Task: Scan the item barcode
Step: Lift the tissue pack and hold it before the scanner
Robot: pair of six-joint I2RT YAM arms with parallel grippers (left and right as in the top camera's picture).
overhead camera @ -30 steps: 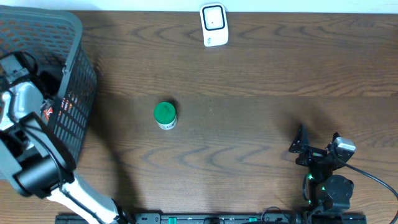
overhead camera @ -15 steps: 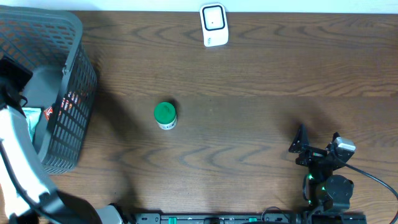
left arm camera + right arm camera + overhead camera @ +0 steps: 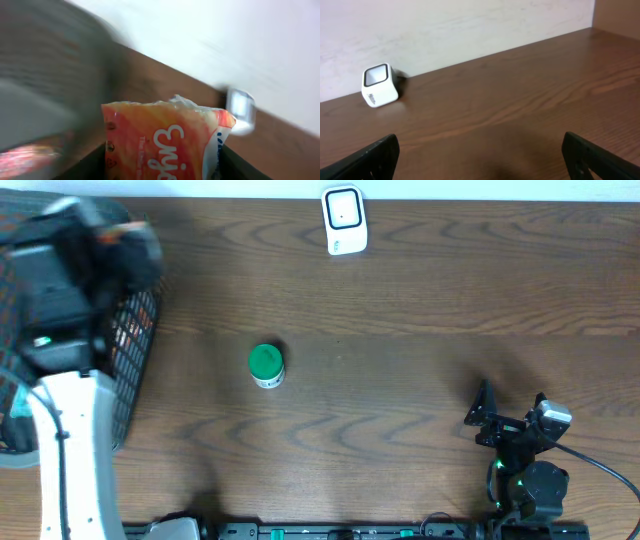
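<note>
An orange and white snack packet [image 3: 165, 140] with white lettering stands between the dark fingers of my left gripper [image 3: 162, 167], which is shut on it. From overhead this gripper [image 3: 132, 238] is a blur above the basket's far rim, with an orange scrap of the packet [image 3: 128, 232] showing. The white barcode scanner [image 3: 343, 220] stands at the table's far edge; it also shows behind the packet [image 3: 240, 110] and at the left of the right wrist view [image 3: 380, 85]. My right gripper [image 3: 512, 405] rests near the front right, open and empty [image 3: 482, 165].
A grey mesh basket [image 3: 135, 350] sits at the left edge, under the left arm. A green-lidded jar [image 3: 265, 365] stands upright on the brown table between basket and centre. A pale wall runs behind the scanner.
The left arm has swung up out of the basket toward its far rim, carrying the packet. The right arm and the jar have not moved.
</note>
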